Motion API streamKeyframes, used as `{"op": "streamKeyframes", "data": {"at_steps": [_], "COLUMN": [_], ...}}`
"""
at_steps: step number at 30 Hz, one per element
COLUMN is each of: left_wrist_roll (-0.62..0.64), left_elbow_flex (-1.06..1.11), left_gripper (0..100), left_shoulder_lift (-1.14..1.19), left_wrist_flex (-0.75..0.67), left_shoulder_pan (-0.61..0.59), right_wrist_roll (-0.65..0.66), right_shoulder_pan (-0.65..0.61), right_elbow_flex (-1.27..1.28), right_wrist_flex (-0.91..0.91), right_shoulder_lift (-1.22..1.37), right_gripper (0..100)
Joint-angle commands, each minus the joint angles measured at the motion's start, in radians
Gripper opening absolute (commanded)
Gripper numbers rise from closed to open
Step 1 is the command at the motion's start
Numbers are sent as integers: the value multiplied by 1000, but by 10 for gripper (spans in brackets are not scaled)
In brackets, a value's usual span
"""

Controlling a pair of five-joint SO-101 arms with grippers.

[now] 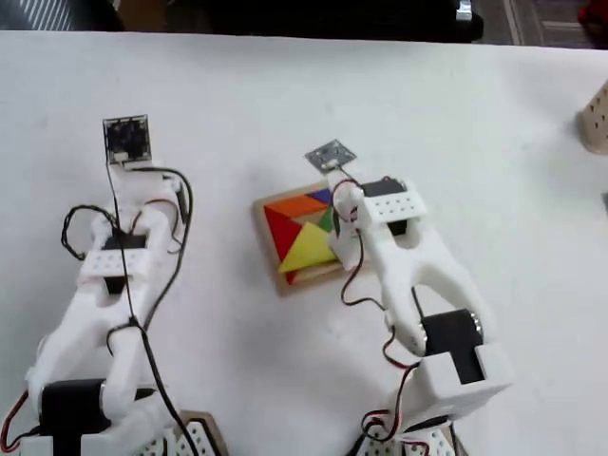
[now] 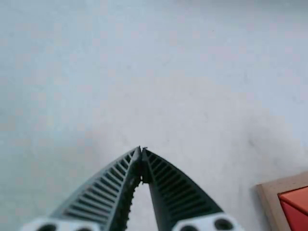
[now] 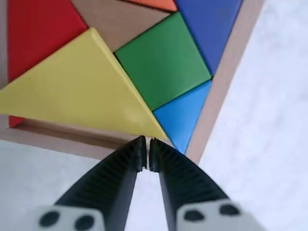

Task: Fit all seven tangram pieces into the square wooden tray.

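Note:
The square wooden tray (image 1: 269,205) lies mid-table with coloured pieces in it. The right wrist view shows a yellow triangle (image 3: 82,91), a green square (image 3: 161,65), a dark blue piece (image 3: 211,24), a light blue triangle (image 3: 183,118), a red piece (image 3: 38,29) and an orange piece (image 3: 154,4). Bare tray floor (image 3: 115,21) shows between them. The yellow triangle's corner reaches over the tray's near rim (image 3: 57,139). My right gripper (image 3: 147,144) is shut and empty, just outside that rim by the light blue triangle. My left gripper (image 2: 142,153) is shut over bare table, left of the tray's corner (image 2: 272,197).
The left arm (image 1: 119,256) stands well left of the tray, and the right arm (image 1: 418,275) is at the tray's right side. A perforated wooden block (image 1: 596,119) sits at the table's right edge. White table stretches behind and between the arms.

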Motion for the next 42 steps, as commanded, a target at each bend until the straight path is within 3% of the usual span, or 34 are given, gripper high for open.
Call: {"op": "streamKeyframes", "data": {"at_steps": [1,10,17,22,34,42], "left_wrist_roll": [-28,-28,-28,-28,-28,-28], "left_elbow_flex": [-8,-8,-8,-8,-8,-8], "left_gripper": [26,27,25,27,26,26], "left_shoulder_lift": [-41,-41,-41,-41,-41,-41], "left_wrist_flex": [-25,-25,-25,-25,-25,-25], "left_shoulder_pan": [15,16,16,16,15,15], "right_wrist_roll": [-14,-196,-259,-253,-163,-163], "right_shoulder_pan": [-19,-180,-260,-306,-174,-142], "right_elbow_flex": [-48,-32,-34,-49,35,48], "right_wrist_flex": [61,54,-194,-220,-193,-77], "right_shoulder_lift": [-67,-282,-110,-39,-31,-232], "right_gripper": [18,18,18,18,18,18]}}
